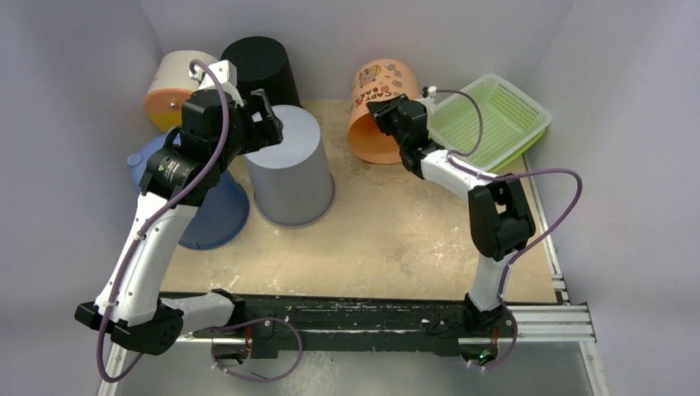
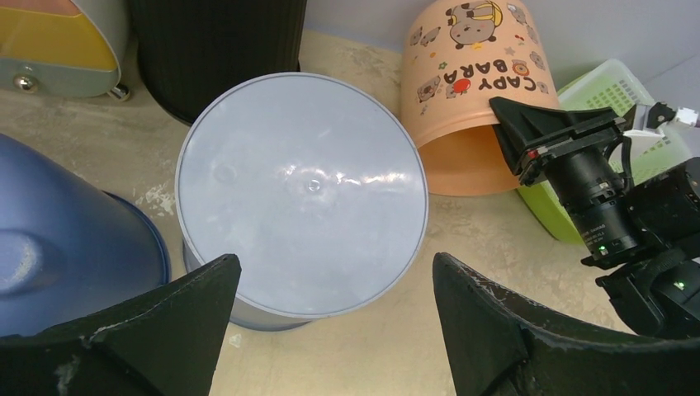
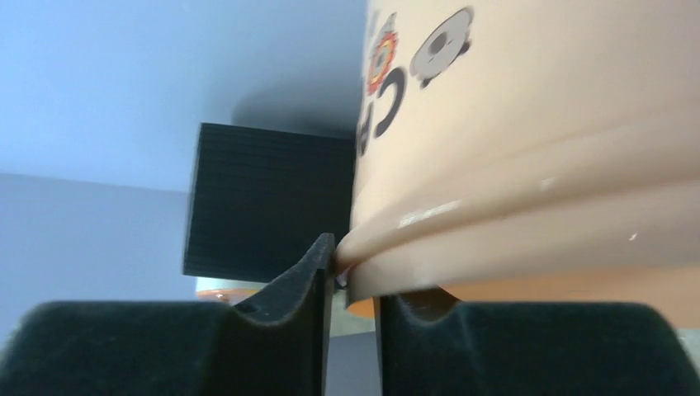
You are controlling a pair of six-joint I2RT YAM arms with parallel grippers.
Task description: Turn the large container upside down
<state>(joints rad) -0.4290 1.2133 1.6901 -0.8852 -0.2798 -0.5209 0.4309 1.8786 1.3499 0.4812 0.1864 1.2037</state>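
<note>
Because the right gripper [image 3: 355, 256] has its fingers pinched almost together on the rolled lip of the orange container [image 3: 536, 165], I take that printed tub to be the one to turn over. It sits in the upper middle of the top view, tipped on a slant, with its base up toward the back wall and its open mouth facing down toward the front. It is just left of the green basket [image 1: 495, 115].

It looks like thin moulded plastic, so it is probably light and a little springy, with a smooth, glossy wall that would slip under a side grip. The thickened lip is the sensible hold, though a pinch at one point will let the tub swing and twist as it goes over.

From that pinch the right wrist angles toward the frame's lower right. The forearm runs back to a bent elbow at right of centre, and the arm drops from there to its base at the bottom edge.

The left gripper [image 2: 334, 268] is spread wide and holds nothing. It hangs over the flat upturned base of the grey bucket [image 2: 301, 190], which stands mouth-down on the table [image 1: 396, 239] at centre left. That arm reaches up from the lower left corner.
</note>
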